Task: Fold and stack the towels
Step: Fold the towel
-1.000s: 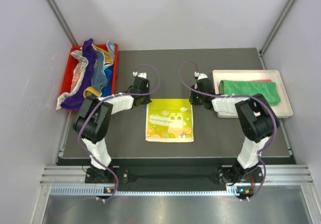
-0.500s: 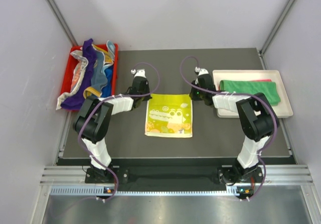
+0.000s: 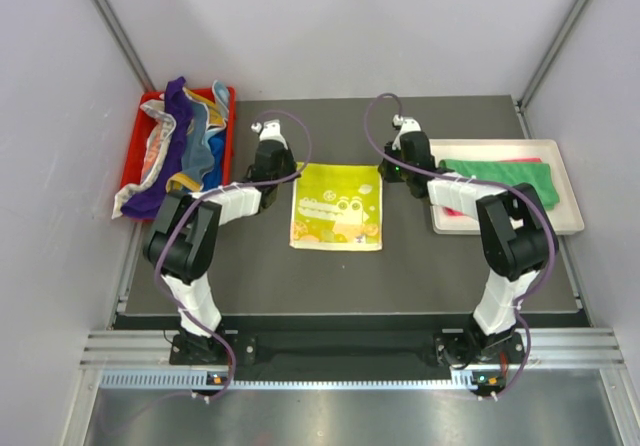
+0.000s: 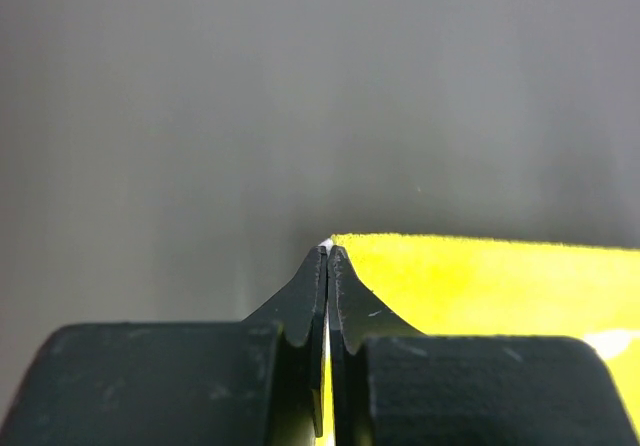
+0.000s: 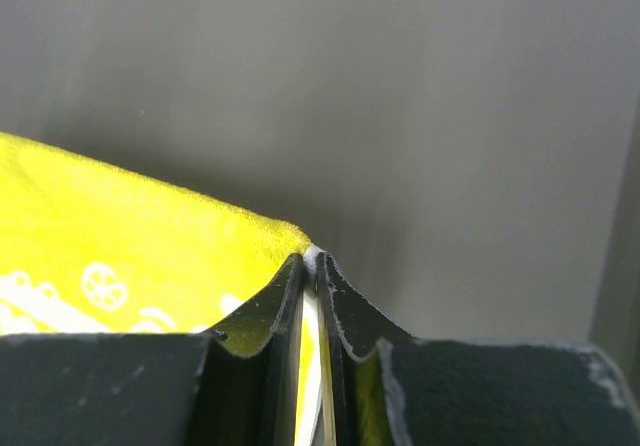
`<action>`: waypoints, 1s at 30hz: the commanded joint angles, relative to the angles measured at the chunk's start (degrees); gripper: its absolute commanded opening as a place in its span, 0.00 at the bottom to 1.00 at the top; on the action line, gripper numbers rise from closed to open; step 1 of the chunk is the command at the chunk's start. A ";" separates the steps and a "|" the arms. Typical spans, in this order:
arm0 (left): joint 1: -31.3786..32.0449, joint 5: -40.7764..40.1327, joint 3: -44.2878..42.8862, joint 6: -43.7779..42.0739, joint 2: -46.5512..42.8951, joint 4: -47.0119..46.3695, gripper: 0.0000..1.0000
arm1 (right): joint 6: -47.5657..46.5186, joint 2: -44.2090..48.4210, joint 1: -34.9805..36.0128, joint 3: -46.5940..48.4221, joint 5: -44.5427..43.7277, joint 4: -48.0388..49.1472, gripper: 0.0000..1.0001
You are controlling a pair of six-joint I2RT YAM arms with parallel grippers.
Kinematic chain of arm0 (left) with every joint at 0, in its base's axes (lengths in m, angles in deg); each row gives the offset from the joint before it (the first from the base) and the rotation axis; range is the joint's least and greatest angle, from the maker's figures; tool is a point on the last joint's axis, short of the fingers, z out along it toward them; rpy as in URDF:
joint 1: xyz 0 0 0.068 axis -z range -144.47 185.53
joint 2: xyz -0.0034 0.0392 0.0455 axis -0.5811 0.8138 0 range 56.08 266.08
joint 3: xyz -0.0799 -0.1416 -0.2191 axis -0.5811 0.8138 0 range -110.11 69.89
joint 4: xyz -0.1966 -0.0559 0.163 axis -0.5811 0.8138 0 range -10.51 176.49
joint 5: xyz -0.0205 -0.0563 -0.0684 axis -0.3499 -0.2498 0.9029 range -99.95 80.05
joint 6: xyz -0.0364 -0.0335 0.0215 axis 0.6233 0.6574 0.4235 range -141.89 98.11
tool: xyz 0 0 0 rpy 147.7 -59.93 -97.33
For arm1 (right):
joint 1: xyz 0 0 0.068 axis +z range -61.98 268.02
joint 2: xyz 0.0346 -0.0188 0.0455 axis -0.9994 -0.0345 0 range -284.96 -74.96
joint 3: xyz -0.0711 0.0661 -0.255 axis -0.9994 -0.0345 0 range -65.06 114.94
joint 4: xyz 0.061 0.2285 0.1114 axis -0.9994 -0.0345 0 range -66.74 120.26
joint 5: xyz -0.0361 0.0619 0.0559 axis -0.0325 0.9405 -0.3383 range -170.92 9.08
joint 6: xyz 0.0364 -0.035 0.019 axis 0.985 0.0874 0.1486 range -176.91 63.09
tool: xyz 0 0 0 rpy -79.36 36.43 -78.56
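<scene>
**Far Corners Held, Cloth's Far Edge Lifted at Centre**

The yellow-green patterned towel (image 3: 337,209) is spread with its far edge raised off the dark surface (image 3: 420,276) at the centre of the top view. The left gripper (image 4: 328,253) is clamped on its upper-left corner and the right gripper (image 5: 311,259) on its upper-right corner, both tight on the hem.

Judged light, limp and not slippery, it will sag when lifted, so the corners are the correct hold.

At upper left, heaped towels (image 3: 178,151) fill the red bin (image 3: 229,96). At right, a folded green towel (image 3: 498,179) sits in the white tray (image 3: 572,223). In my judgement, neither stands in the fold path.
</scene>
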 commanded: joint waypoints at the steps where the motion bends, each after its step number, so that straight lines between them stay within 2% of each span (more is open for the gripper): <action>1: -0.27 2.44 2.96 -0.17 -4.18 -6.50 0.00 | -0.76 2.97 -0.53 -1.01 0.70 3.80 0.10; 13: -0.18 7.72 14.39 2.03 -13.14 -9.23 0.00 | 2.76 14.13 1.57 -16.04 2.46 8.54 0.09; 30: 0.61 11.59 28.28 6.34 -25.44 -8.53 0.00 | 5.48 26.09 8.25 -28.09 -2.64 9.16 0.07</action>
